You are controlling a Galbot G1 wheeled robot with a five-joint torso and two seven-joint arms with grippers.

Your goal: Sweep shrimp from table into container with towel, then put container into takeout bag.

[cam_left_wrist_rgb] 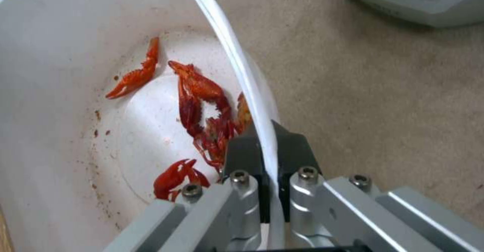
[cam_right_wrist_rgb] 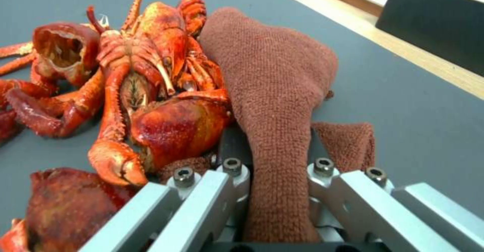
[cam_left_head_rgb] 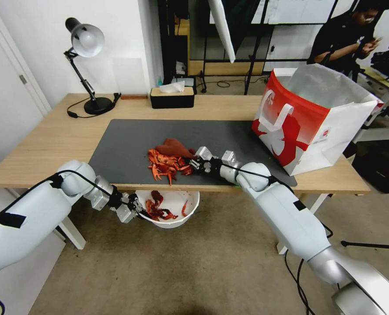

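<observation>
A pile of red-orange shrimp (cam_left_head_rgb: 167, 163) (cam_right_wrist_rgb: 136, 89) lies on the dark mat near the front edge of the table (cam_left_head_rgb: 50, 135). Behind the pile lies the rust-red towel (cam_left_head_rgb: 175, 148) (cam_right_wrist_rgb: 275, 93), and my right gripper (cam_left_head_rgb: 196, 163) (cam_right_wrist_rgb: 275, 157) is shut on it. Below the table edge my left gripper (cam_left_head_rgb: 138, 211) (cam_left_wrist_rgb: 267, 146) is shut on the rim of the white container (cam_left_head_rgb: 176, 205) (cam_left_wrist_rgb: 55, 104), which holds a few shrimp (cam_left_head_rgb: 158, 211) (cam_left_wrist_rgb: 202, 108). The red and white takeout bag (cam_left_head_rgb: 310, 116) stands open at the table's right end.
A black desk lamp (cam_left_head_rgb: 87, 65) and a black tissue box (cam_left_head_rgb: 172, 97) stand along the table's far edge. White table legs (cam_left_head_rgb: 74, 232) stand beside the held container. Concrete floor (cam_left_wrist_rgb: 378, 85) lies under it.
</observation>
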